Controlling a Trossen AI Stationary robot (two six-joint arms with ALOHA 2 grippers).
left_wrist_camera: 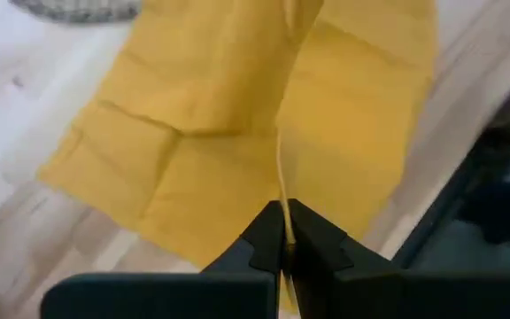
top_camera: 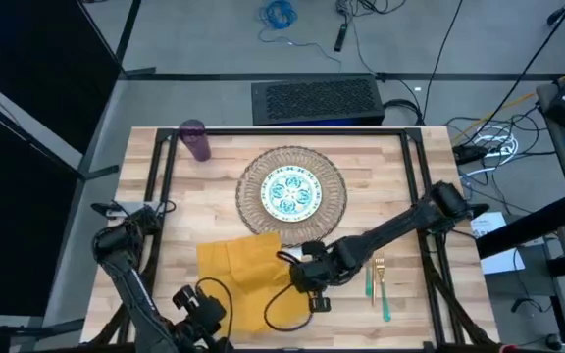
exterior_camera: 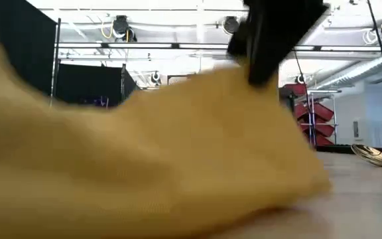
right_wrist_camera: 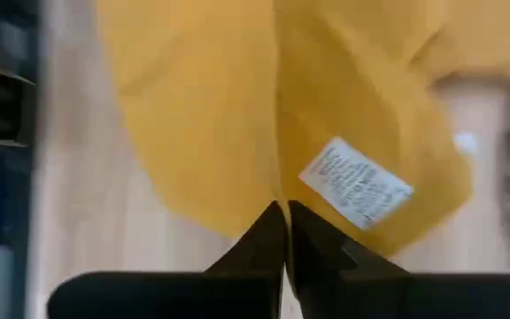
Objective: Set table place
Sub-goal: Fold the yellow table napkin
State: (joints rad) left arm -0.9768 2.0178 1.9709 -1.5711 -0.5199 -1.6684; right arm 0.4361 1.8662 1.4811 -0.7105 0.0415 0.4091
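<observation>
Only the right wrist view shows a white tag (right_wrist_camera: 355,183) on the yellow napkin (top_camera: 246,270). Both grippers, left (left_wrist_camera: 282,232) and right (right_wrist_camera: 283,226), pinch the napkin tight at 6 o'clock of the plate (top_camera: 291,190).

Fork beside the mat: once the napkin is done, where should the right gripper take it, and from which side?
Probably at the teal handle of the fork, coming straight down from above. It lies flat on the table, apart from the woven mat, gold tines toward the far edge, handle toward the near edge. For now the right gripper is shut on the napkin.
</observation>
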